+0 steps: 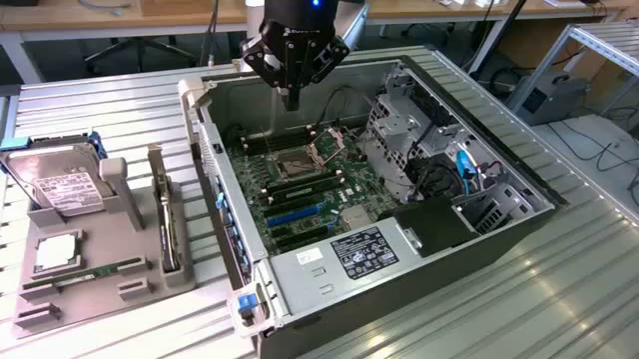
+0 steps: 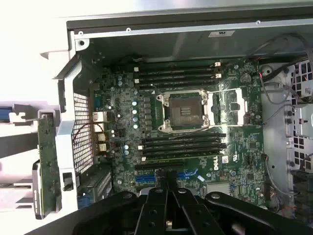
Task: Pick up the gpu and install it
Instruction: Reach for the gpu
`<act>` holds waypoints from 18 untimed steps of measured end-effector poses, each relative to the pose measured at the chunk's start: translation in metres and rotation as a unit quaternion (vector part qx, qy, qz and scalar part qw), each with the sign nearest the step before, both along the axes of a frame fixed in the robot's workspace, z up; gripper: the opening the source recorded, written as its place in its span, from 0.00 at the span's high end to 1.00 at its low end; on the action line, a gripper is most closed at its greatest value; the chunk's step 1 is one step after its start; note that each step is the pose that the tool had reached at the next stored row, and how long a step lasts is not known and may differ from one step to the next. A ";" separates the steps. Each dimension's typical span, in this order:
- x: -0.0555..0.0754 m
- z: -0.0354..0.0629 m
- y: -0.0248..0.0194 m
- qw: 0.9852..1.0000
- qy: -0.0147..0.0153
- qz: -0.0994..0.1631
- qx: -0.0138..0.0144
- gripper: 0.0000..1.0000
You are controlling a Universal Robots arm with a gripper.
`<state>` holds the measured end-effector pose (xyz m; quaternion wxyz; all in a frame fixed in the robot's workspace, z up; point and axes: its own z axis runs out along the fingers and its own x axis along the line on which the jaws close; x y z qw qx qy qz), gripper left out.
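Case (image 1: pixel 519 224) is open on top, with the motherboard (image 1: pixel 299 187) bare mid-board, so there is a clear straight drop there. The drive cage (image 1: pixel 399 123) and cables (image 1: pixel 439 179) crowd the exterior view's right. The gpu (image 1: pixel 170 239) stands on edge in the holder (image 1: pixel 110 239), just beside the case wall (image 1: pixel 215 194), with a grey post (image 1: pixel 115 191) near its other side; free above.

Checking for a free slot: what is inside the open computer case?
A motherboard with an open CPU socket, black memory slots and blue expansion slots, plus a drive cage and cables. In the wrist view the gripper covers part of the blue expansion slots.
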<state>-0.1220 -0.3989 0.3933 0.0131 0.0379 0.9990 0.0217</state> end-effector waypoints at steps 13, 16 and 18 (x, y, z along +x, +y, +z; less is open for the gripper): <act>-0.004 0.0000 0.0000 1.000 0.000 0.000 0.000 0.89; -0.005 0.0000 0.0000 1.000 0.000 0.000 0.000 0.89; -0.006 0.0000 0.0000 1.000 0.000 0.000 0.000 0.89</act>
